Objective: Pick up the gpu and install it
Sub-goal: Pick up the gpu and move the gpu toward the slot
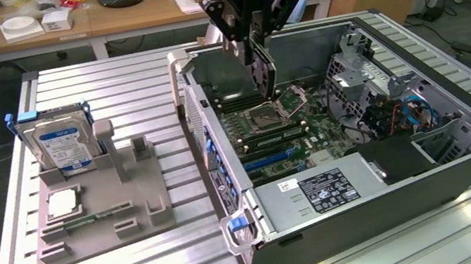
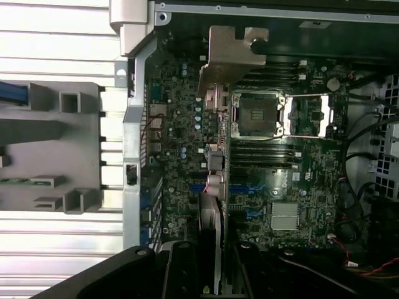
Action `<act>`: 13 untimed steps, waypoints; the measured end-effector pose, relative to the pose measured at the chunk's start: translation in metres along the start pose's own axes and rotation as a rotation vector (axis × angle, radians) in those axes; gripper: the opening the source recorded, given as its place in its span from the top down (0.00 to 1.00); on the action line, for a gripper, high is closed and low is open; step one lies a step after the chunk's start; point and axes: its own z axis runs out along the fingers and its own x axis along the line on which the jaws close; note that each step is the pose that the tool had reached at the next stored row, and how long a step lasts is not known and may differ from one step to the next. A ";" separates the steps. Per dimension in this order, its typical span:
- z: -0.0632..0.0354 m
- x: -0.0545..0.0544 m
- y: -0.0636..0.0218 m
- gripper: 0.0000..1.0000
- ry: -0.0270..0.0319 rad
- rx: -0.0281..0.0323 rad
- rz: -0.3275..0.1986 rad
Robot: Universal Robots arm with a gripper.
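The pincer [image 1: 250, 36] clamps the gpu [image 1: 266, 76], hanging edge-down over the motherboard [image 1: 303, 122].

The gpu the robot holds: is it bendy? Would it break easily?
Probably stiff: the gpu hangs straight from the gripper. Likely fragile too, being a thin circuit card. Its metal bracket may weigh one end down.

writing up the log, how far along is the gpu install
Done: the gpu has been picked up. In hand: the gripper is shut on it, holding it on edge inside the open computer case, above the motherboard near the CPU socket. Left: the card is not seated in a slot yet.
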 end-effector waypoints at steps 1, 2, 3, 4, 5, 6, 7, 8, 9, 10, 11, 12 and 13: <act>0.0000 -0.001 0.0000 0.73 0.0000 0.0000 0.000; 0.0000 -0.003 0.0000 0.73 0.0000 0.0000 0.000; 0.0001 -0.005 0.0000 0.73 0.0000 0.0000 0.000; 0.0001 -0.006 0.0000 0.73 0.0000 0.0000 0.000; 0.0002 -0.008 -0.0001 0.73 0.0000 0.0000 0.000; 0.0002 -0.010 -0.0001 0.73 0.0000 0.0000 0.000; 0.0002 -0.011 -0.0001 0.73 0.0000 0.0000 0.000; 0.0002 -0.013 -0.0001 0.73 0.0000 0.0001 0.000; 0.0003 -0.015 -0.0001 0.73 0.0000 0.0000 0.000; 0.0003 -0.017 -0.0002 0.73 0.0000 0.0000 0.000; 0.0004 -0.018 -0.0002 0.73 0.0000 0.0000 0.000; 0.0004 -0.020 -0.0002 0.73 0.0000 0.0000 0.000; 0.0004 -0.022 -0.0002 0.73 0.0000 0.0000 0.000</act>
